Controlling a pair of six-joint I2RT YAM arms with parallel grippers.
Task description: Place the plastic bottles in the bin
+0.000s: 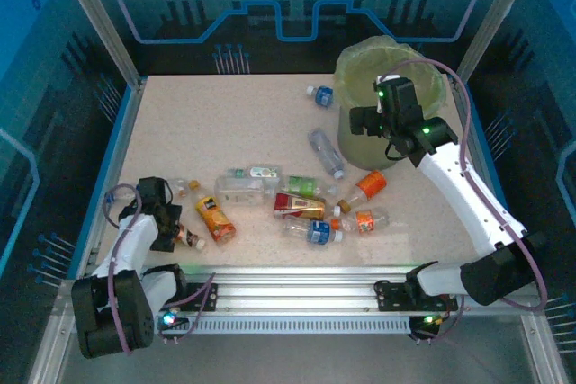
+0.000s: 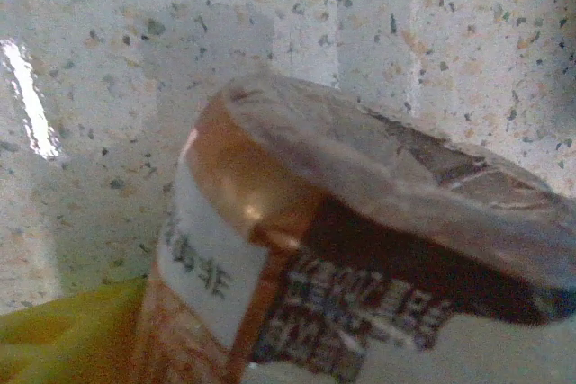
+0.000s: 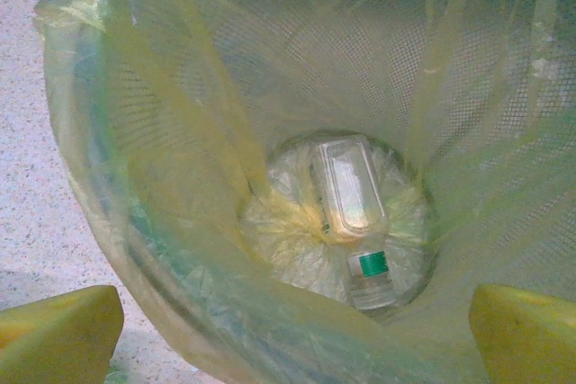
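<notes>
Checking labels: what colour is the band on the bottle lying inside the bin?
Green; the bottle shows best in the right wrist view.

Glossy speckled table (image 1: 198, 132), clear plastic bottles (image 1: 326, 152), mesh bin (image 1: 360, 143) lined with translucent crinkly bag (image 3: 162, 177)

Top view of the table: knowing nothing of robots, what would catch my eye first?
The big bin lined with a yellow-green bag stands at the far right, with the right gripper hovering open above it and one clear bottle lying at its bottom. A scatter of plastic bottles litters the middle of the table, and the left gripper is low over a brown-labelled bottle at the near left.
</notes>
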